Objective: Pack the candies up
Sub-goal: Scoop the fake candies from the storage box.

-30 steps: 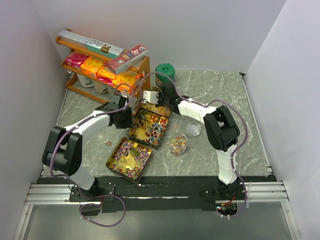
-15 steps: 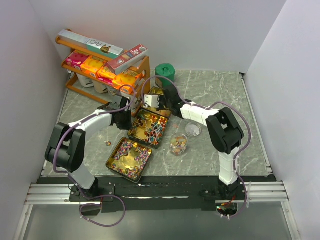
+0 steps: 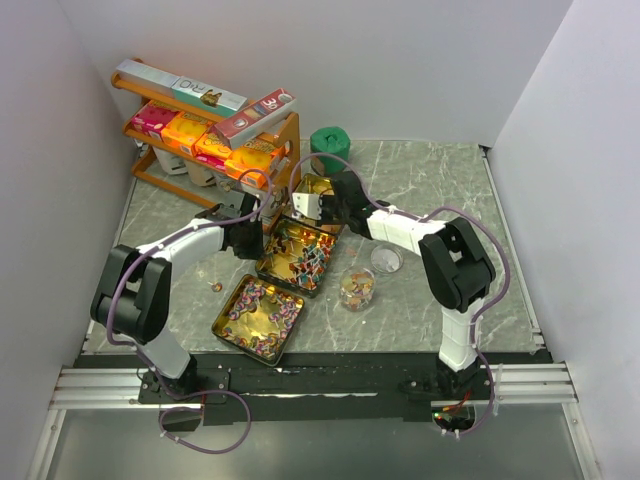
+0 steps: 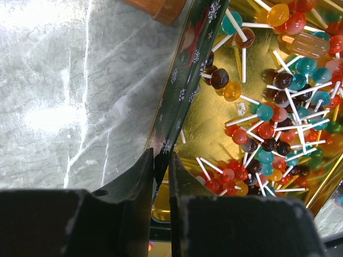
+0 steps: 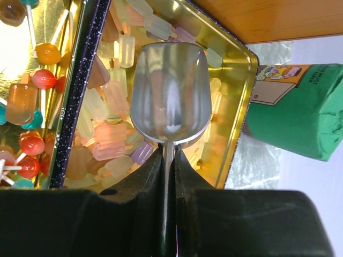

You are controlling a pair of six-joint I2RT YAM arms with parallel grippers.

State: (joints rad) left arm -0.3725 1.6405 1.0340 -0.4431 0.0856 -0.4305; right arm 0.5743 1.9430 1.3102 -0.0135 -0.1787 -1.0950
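Note:
Three open gold tins hold the candies. Pink-purple ones fill the near tin. Lollipops in red, teal and orange fill the middle tin. Pastel popsicle-shaped candies lie in the far tin. My left gripper is shut on the middle tin's dark patterned side wall, one finger inside and one outside. My right gripper is shut on the thin handle of a metal scoop, whose empty bowl hovers over the pastel candies. From above, the left gripper and right gripper flank the middle tin's far end.
A clear jar partly filled with candies stands right of the tins, its lid beside it. A green cylinder stands behind the far tin. A wooden rack with cardboard boxes fills the back left. One loose candy lies on the table.
My left gripper has closed onto the middle tin's wall. The right gripper has shifted slightly right and nearer with the scoop, over the far tin.

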